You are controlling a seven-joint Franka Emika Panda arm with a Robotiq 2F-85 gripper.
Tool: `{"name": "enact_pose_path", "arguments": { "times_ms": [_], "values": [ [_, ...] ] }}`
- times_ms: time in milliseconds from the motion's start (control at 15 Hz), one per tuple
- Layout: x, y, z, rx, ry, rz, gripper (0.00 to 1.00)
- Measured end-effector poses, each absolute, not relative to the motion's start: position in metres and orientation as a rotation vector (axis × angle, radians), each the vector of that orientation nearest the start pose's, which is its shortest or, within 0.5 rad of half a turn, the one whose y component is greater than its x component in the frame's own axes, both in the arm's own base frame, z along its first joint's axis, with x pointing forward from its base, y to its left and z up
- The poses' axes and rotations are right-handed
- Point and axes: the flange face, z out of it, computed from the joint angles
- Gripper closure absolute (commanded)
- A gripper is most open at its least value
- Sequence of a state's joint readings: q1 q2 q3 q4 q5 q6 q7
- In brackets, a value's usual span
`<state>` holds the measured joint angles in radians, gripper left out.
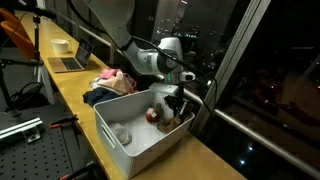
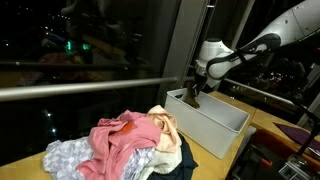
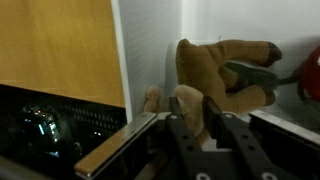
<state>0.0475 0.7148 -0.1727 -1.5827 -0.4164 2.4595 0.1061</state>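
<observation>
1. The gripper (image 3: 192, 108) hangs inside the white bin (image 1: 118, 140), at the end by the dark window.
2. Its jaws stand narrow about a stubby limb of the brown plush toy (image 3: 215, 62); I cannot tell whether they truly pinch it.
3. The toy lies against the bin's wall.
4. It looks light, soft and squashy, hardly fragile, and fuzzy enough not to slip.
5. A limb or thick fold seems the surest hold; a mere tuft might pull free.
6. A pile of clothes (image 2: 130, 140) sits just beside the bin.
</observation>
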Motion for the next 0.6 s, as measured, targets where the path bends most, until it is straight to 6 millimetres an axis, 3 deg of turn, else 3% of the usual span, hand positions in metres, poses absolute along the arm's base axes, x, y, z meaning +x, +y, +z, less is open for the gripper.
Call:
{"name": "enact_pose_path", "arguments": {
  "times_ms": [333, 600],
  "values": [
    [0.713, -0.066, 0.239, -3.522, -0.227, -0.280, 0.99],
    [0.708, -0.037, 0.250, -3.517, -0.270, -0.303, 0.99]
  ]
}}
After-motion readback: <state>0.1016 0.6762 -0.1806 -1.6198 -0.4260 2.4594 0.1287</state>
